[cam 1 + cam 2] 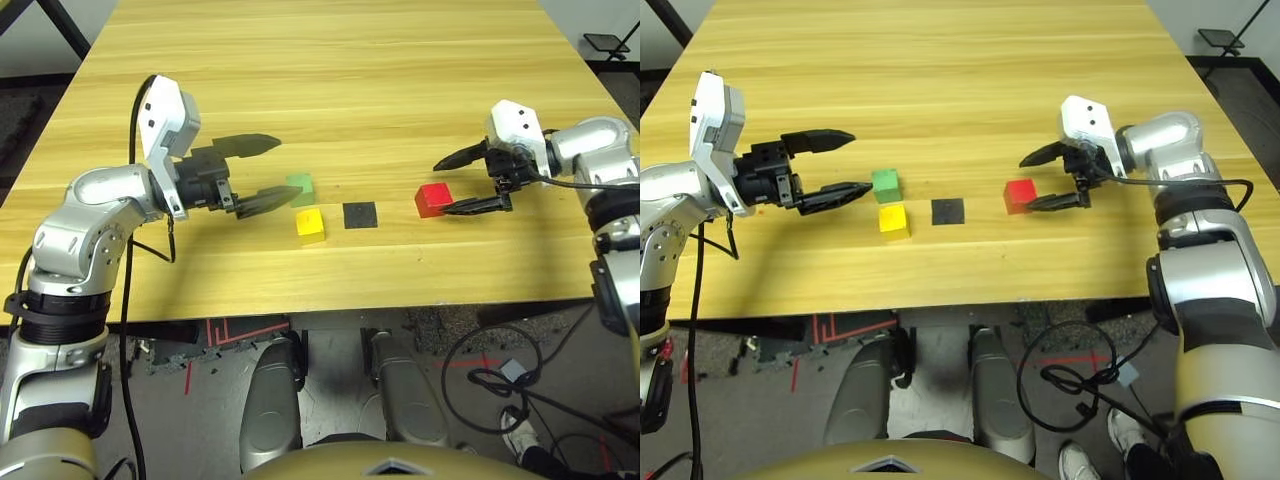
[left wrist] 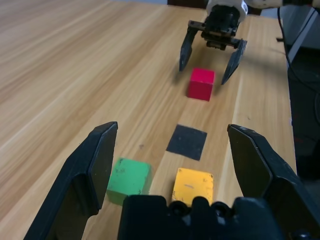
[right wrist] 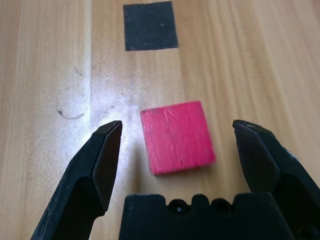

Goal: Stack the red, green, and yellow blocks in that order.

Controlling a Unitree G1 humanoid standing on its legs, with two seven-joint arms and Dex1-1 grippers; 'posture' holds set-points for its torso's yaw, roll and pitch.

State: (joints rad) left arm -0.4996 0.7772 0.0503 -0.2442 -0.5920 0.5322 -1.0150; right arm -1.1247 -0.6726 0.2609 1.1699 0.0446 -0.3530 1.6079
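Right wrist view: red block (image 3: 177,136) lies just ahead of your right tool (image 3: 176,142), centred between wide, empty jaws; left tool (image 1: 262,172), also wide, is farther off.

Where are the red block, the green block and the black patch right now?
red block (image 3: 176,136): right wrist view, middle of its top face.
green block (image 2: 128,179): left wrist view, top face.
black patch (image 1: 360,214): left eye view, centre of the square.

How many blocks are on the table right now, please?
3: red block at the right claw, green block and yellow block near the left claw. None looks hidden.
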